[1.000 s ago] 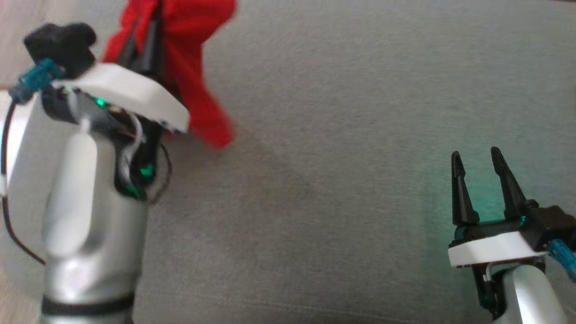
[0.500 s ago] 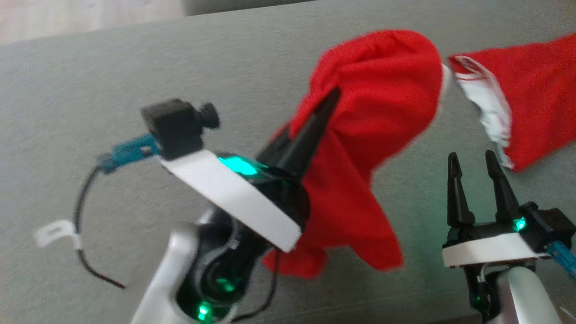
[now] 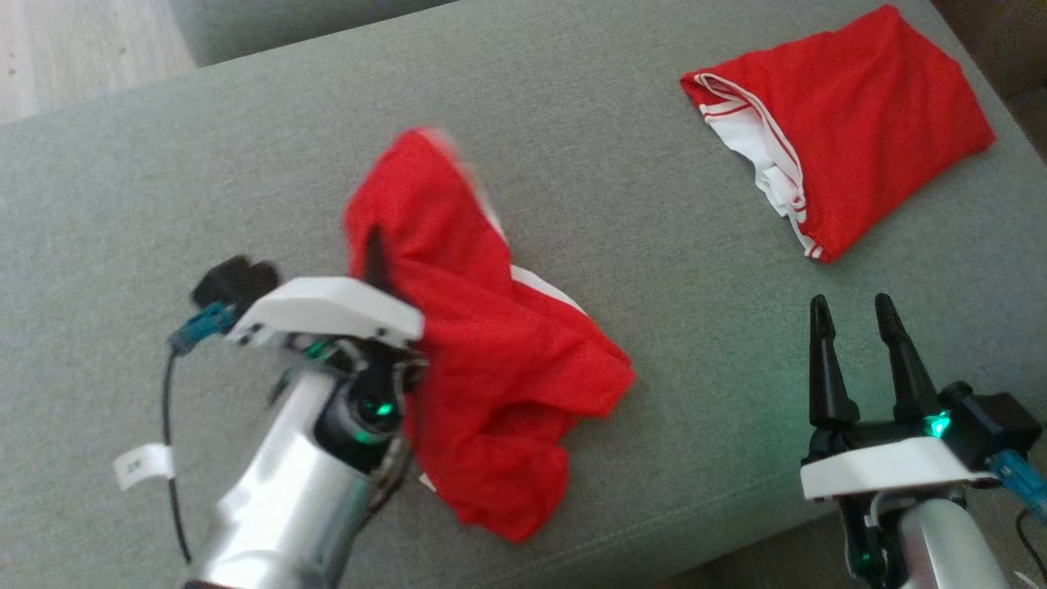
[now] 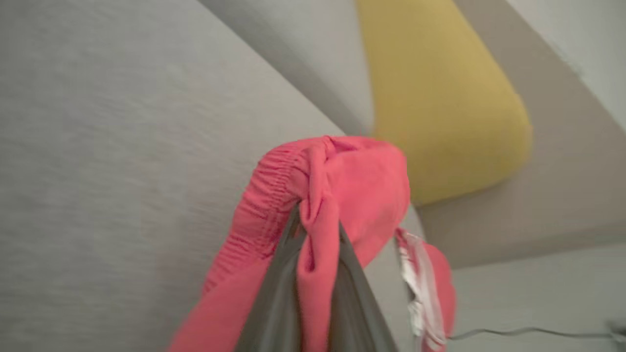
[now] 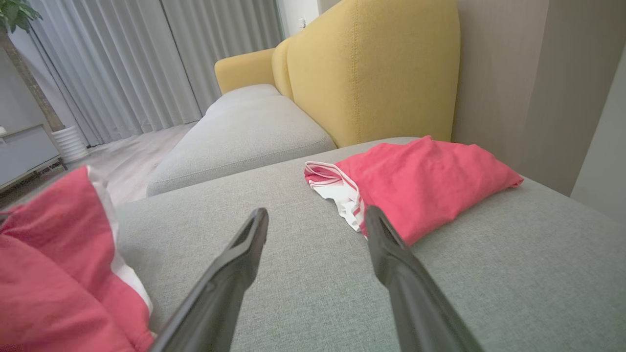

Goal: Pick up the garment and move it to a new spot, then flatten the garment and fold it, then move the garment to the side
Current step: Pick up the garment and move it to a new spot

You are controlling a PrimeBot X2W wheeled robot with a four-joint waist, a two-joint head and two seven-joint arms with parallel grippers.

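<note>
Red garment [image 3: 507,368] with white trim, crumpled, elastic waistband clamped in left tool [image 4: 315,222], lower folds on grey sofa cushion [image 3: 654,245], far edge motion-blurred, right tool [image 3: 851,309] fingers apart

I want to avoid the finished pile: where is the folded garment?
In the head view the folded garment lies at the cushion's far right, beyond the open right claw, apart from the crumpled garment at centre-left.

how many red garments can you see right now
2. One crumpled garment is pinched in the left claw, near the middle of the grey cushion. One folded garment rests at the cushion's far right. None appears hidden.
</note>
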